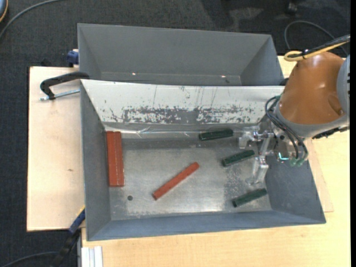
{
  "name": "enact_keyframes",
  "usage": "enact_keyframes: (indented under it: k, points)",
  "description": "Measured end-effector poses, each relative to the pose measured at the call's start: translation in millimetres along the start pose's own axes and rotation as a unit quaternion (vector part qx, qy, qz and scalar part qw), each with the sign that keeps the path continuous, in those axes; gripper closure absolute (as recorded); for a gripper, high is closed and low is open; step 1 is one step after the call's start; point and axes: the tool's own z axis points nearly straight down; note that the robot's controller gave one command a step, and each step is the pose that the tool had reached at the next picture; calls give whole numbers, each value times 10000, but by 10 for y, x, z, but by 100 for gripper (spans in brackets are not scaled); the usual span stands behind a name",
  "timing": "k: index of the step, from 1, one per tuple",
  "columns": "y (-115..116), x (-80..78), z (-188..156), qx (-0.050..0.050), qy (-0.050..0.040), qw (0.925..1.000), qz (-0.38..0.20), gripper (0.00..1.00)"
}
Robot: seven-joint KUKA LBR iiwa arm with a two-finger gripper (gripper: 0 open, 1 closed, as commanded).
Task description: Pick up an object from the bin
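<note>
Bare floor [158, 156] beside slanted red bar [176, 181]

The bin [167, 49] is grey, its far wall speckled dark. The block [115, 159] and bar [176, 181] are red-brown, three sticks [216, 134] [238, 158] [249, 197] dark green, the cover [311, 90] orange.

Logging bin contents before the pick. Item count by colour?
Red: 2, a wide block at the left and a slim bar mid-floor
Dark green: 3, a rear bar, a middle bar and a front bar, all on the right side
Total: 5
</note>
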Motion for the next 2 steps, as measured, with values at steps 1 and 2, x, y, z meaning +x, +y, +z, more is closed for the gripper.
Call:
enact_keyframes:
  k: [1,2]
  points:
    - [-96,-564,906,1,-53,9983,582,0]
    - [-95,-569,869,5,-66,9983,574,100]
